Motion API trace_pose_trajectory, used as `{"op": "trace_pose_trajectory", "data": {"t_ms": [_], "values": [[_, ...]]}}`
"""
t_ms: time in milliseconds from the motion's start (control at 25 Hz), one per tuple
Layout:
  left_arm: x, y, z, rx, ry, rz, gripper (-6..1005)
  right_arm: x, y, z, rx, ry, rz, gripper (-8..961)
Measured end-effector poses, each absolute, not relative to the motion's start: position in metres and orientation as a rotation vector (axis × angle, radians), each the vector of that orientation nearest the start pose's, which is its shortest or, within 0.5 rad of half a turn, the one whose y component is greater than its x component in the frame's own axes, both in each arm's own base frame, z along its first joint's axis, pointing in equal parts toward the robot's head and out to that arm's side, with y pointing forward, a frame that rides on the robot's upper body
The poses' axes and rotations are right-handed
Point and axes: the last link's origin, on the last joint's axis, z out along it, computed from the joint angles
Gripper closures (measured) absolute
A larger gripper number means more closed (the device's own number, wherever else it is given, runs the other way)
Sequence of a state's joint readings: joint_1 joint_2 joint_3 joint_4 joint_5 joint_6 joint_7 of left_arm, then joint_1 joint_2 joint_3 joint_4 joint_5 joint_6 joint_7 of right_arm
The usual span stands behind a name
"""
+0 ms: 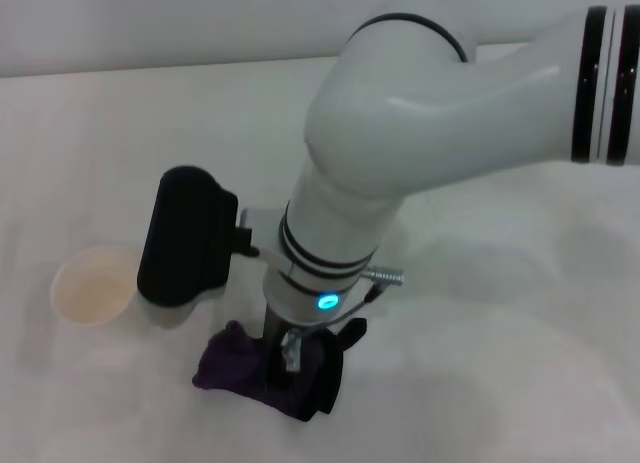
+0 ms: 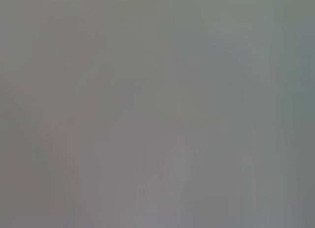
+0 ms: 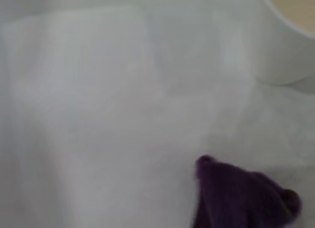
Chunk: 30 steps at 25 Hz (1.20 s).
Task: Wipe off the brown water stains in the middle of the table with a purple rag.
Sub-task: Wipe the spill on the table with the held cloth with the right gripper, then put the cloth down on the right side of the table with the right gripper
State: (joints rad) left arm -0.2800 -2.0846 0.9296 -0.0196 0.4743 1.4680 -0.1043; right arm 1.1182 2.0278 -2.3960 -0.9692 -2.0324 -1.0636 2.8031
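Right gripper (image 1: 290, 358) is down at the lower middle of the head view, planted right on the purple rag (image 1: 235, 368), fingers buried in the cloth, so it reads as clamped on the rag and pressing it against the table (image 1: 500, 313). The rag bunches out to the left of the fingers, with a black-edged flap to the right. No brown stain is visible anywhere; my guess is it sits under the rag or behind the arm, so I cannot tell which way the wipe should go. A paper cup (image 1: 92, 283) stands near, left and a little up from the rag, apart from it. In the right wrist view the rag (image 3: 241, 196) and the cup (image 3: 283, 46) show with bare table between them. Left arm is out of sight.
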Motion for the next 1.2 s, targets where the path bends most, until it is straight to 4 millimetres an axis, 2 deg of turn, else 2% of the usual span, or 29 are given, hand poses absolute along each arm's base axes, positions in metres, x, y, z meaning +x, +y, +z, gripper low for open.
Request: {"op": "trace_pose_trajectory", "data": {"t_ms": [40,200,400,680,920,1200], "values": [[-0.377,0.251,0.021,-1.458,-0.414,-0.593,106,0.091,0.306,-0.163,-2.945,0.294,-0.810,853],[-0.378,0.249,0.021,-1.457,-0.417,-0.589,106,0.090,0.327,-0.150,-2.880,0.347,-0.793,856],[-0.381,0.245,0.023,-1.453,-0.418,-0.581,106,0.102,0.353,-0.132,-2.776,0.446,-0.803,848],[-0.383,0.242,0.025,-1.447,-0.418,-0.573,107,0.139,0.379,-0.103,-2.629,0.647,-0.838,825],[-0.383,0.242,0.025,-1.446,-0.418,-0.572,107,0.177,0.388,-0.066,-2.503,0.854,-0.850,805],[-0.383,0.243,0.026,-1.448,-0.415,-0.573,107,0.203,0.393,-0.039,-2.465,0.984,-0.793,781]]}}
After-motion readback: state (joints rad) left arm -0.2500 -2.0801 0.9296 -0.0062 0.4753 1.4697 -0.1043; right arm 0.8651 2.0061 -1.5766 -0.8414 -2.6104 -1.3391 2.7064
